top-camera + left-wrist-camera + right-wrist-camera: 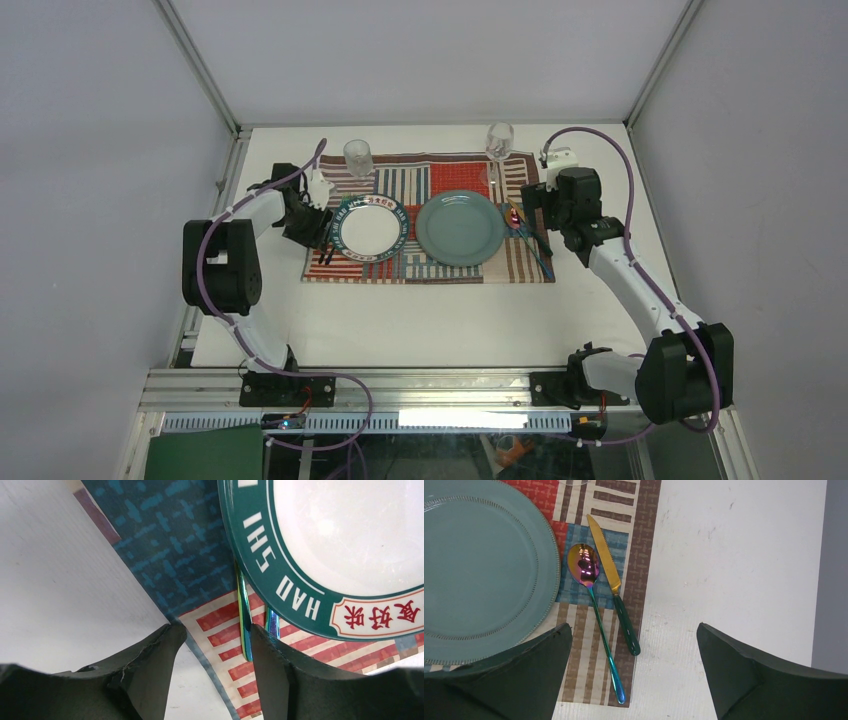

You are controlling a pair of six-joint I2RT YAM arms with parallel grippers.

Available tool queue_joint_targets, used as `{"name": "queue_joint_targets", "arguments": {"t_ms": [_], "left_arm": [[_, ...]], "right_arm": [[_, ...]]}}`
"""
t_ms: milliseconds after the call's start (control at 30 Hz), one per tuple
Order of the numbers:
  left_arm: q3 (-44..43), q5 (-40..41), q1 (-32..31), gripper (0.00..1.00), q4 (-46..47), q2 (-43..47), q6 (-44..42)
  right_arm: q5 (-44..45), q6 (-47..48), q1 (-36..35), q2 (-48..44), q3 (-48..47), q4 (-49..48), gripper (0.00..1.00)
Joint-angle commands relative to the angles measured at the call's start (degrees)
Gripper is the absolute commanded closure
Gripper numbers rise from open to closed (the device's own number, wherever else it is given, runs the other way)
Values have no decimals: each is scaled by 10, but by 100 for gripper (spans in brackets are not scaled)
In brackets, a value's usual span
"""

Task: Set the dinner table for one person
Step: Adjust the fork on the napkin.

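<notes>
The white dinner table [420, 320] carries a striped patchwork placemat [450, 175]. On the mat lie a white plate with a green lettered rim [368, 228] and a teal plate [460, 228]. My left gripper [324, 240] is open and low at the mat's left edge. In the left wrist view [217, 630] two iridescent cutlery handles [244, 625] stick out from under the green-rimmed plate [350, 540], against the right finger [280, 680]. My right gripper [634, 630] is wide open and empty above an iridescent spoon [583, 567] and a gold knife with a green handle [611, 580], right of the teal plate [479, 570].
A clear tumbler [358, 158] stands at the mat's back left, and a wine glass [499, 140] at its back right. Aluminium rails [400, 385] edge the table. Bare white tabletop shows left of the mat [60, 580] and right of it [734, 555].
</notes>
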State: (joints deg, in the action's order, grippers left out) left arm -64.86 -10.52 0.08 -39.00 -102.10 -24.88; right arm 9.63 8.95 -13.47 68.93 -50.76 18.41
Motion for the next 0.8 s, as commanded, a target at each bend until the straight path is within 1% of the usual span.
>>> {"name": "queue_joint_targets", "arguments": {"t_ms": [0,167,767], "left_arm": [[-27,1,3,44,31,-12,7],[-29,0,2,44,35,-20,10],[-30,-28,1,46,17,-2,1]], "right_arm": [[-6,1,4,-5,-15,-7,0],[-8,3,4,-7,-14,-7,0],[-8,4,4,-2,-16,-7,0]]}}
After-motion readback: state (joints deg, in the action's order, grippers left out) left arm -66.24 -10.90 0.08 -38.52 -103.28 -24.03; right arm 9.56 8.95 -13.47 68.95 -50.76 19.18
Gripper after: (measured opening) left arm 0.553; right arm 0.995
